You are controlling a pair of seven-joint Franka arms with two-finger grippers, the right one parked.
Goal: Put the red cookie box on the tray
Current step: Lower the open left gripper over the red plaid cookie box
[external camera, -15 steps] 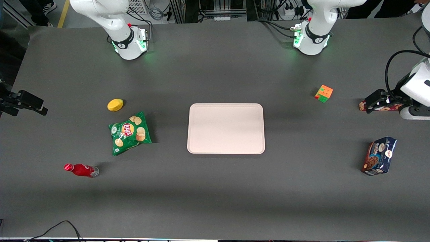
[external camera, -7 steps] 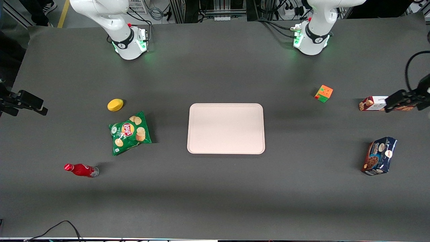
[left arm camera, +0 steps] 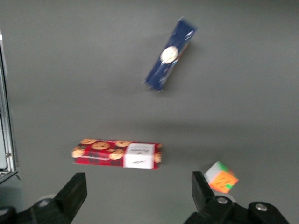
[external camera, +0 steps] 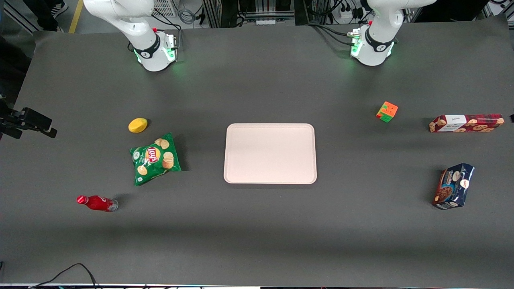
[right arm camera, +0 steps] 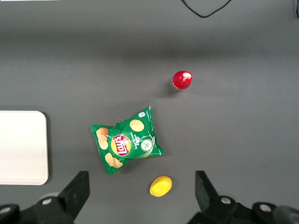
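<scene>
Having drawn back, jaws wide apart, the gripper point(left arm camera: 136, 196) hovers above the red cookie box point(external camera: 466, 123).

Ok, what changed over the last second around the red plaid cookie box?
The left arm drew away from the long red plaid cookie box, toward the working arm's end of the table, leaving the front view. Its gripper now hangs open above the box, fingers apart, holding nothing. The box lies where it was, off the pale pinkish plastic tray. Nothing else moved.
</scene>
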